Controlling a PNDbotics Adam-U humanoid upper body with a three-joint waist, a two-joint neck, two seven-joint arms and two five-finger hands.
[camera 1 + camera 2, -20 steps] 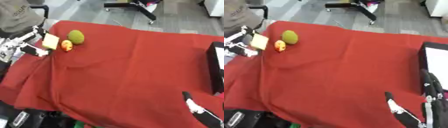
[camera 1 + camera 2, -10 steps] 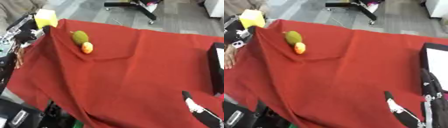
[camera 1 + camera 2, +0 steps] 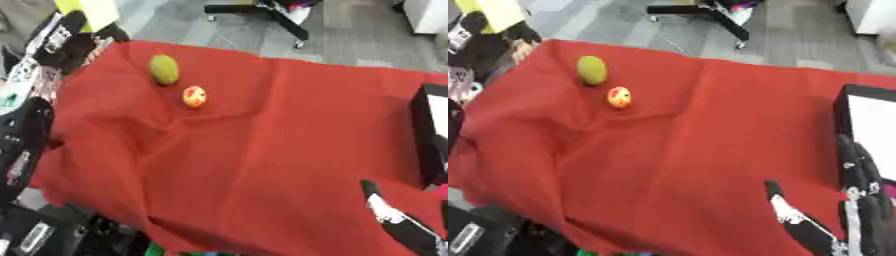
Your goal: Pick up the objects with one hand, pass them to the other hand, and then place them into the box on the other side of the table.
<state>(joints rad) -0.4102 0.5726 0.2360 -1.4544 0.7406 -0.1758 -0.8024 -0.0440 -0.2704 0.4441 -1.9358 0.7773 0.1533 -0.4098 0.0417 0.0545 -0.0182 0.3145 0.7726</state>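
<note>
Grey floor and the legs of a black office chair point(image 3: 262, 12) lie beyond the far edge of the table, which is covered by a red cloth point(image 3: 262, 150) that wrinkles and sags toward its left edge. At the right edge sits the box point(image 3: 866, 132), black-walled with a pale inside; the right eye view shows its open interior, while the left eye view catches only its dark left wall and a strip of the pale inside. The right hand point(image 3: 859, 200) stands at the near right corner, fingers straight and pointing up, open and holding nothing; the right eye view shows its fingers and thumb, the left eye view little more than the thumb. The left hand point(image 3: 70, 35), above the far left corner, is closed around a yellow block point(image 3: 87, 11), flat-faced and matte, raised clear of the cloth. On the cloth near the far left corner lie 2 fruits just apart: a green oval fruit point(image 3: 164, 69), dull-skinned, its long axis running from near to far, and nearer, a small round orange-and-yellow fruit point(image 3: 194, 96).
</note>
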